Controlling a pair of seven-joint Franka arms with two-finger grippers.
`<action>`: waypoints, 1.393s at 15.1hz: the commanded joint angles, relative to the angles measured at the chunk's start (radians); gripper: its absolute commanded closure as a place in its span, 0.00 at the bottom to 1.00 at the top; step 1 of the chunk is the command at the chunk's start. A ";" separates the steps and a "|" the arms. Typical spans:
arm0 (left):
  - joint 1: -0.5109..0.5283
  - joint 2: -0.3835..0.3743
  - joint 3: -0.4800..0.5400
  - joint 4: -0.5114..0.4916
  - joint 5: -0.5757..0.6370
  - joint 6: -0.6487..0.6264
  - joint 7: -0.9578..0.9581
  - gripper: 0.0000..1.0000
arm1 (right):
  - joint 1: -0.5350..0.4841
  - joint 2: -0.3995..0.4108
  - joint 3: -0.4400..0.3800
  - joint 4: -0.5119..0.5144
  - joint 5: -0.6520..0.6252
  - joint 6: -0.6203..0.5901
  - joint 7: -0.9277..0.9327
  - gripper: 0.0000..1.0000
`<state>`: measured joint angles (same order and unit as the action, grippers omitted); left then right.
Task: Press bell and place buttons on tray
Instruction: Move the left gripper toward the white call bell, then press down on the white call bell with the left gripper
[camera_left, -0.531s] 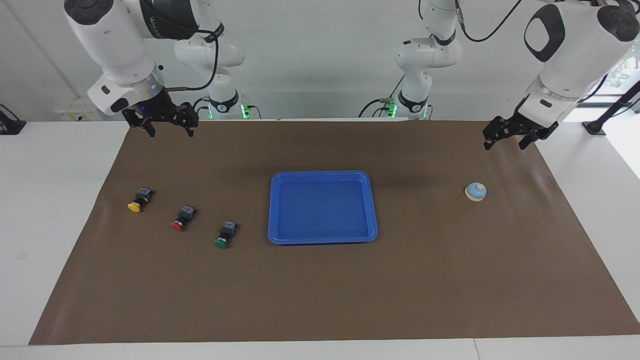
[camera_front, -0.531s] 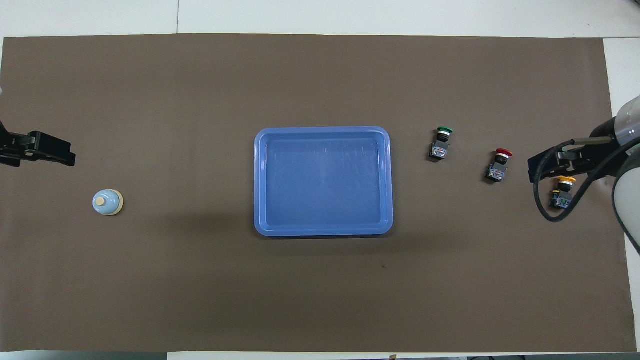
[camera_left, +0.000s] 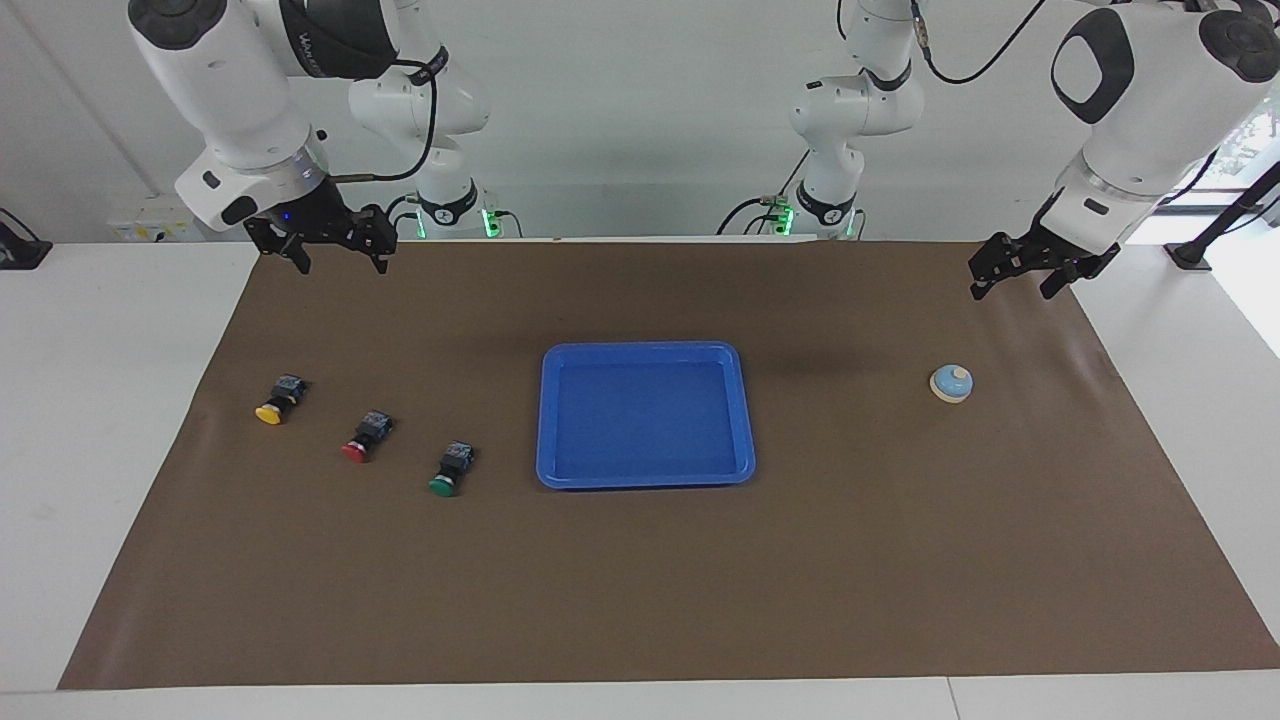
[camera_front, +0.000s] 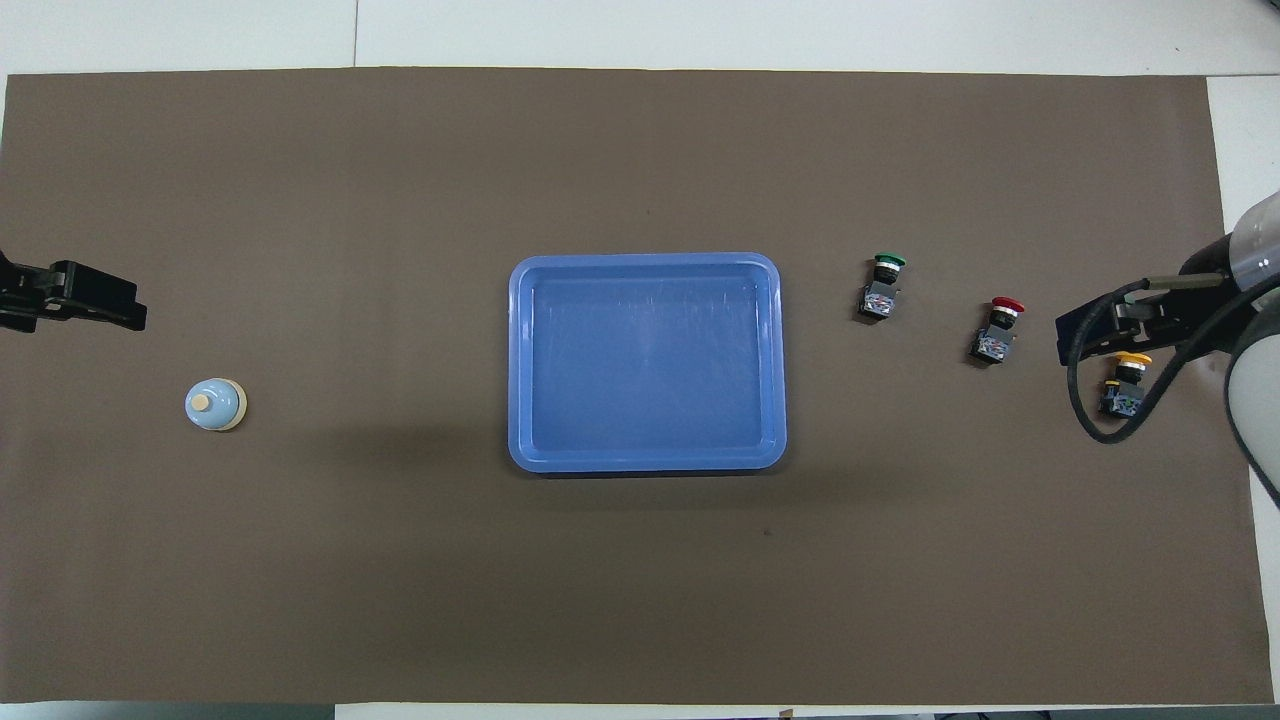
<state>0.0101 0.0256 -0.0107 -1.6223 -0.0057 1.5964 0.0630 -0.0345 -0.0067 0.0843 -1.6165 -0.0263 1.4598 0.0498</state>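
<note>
The bright blue tray (camera_left: 645, 350) lies mid-table, also in the overhead view (camera_front: 645, 262), with nothing in it. The bell (camera_left: 951, 383) stands on the mat toward the left arm's end (camera_front: 215, 405). Yellow (camera_left: 275, 400), red (camera_left: 365, 436) and green (camera_left: 452, 468) buttons lie in a row toward the right arm's end, the green one closest to the tray. In the overhead view they are yellow (camera_front: 1125, 385), red (camera_front: 1000, 330) and green (camera_front: 883, 285). My left gripper (camera_left: 1010, 288) hangs open and empty over the mat's edge by the bell. My right gripper (camera_left: 340, 262) hangs open and empty over the mat's edge by the yellow button.
A brown mat (camera_left: 800, 560) covers most of the white table (camera_left: 100, 400). The right arm's cable loop (camera_front: 1090, 420) overlaps the yellow button in the overhead view. The arm bases stand at the robots' end of the table.
My left gripper has shifted slightly. The right arm, tray, bell and buttons have not moved.
</note>
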 joint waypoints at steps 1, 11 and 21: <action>0.028 -0.038 -0.002 -0.079 0.021 0.068 -0.008 1.00 | -0.019 -0.010 0.011 -0.003 0.006 -0.001 -0.021 0.00; 0.131 -0.006 -0.002 -0.483 0.021 0.461 0.103 1.00 | -0.019 -0.010 0.011 -0.003 0.006 -0.001 -0.021 0.00; 0.146 -0.010 -0.003 -0.623 0.023 0.625 0.117 1.00 | -0.019 -0.010 0.011 -0.003 0.006 -0.001 -0.021 0.00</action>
<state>0.1593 0.0454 -0.0143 -2.1715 -0.0036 2.1484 0.1749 -0.0345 -0.0068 0.0843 -1.6165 -0.0263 1.4598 0.0498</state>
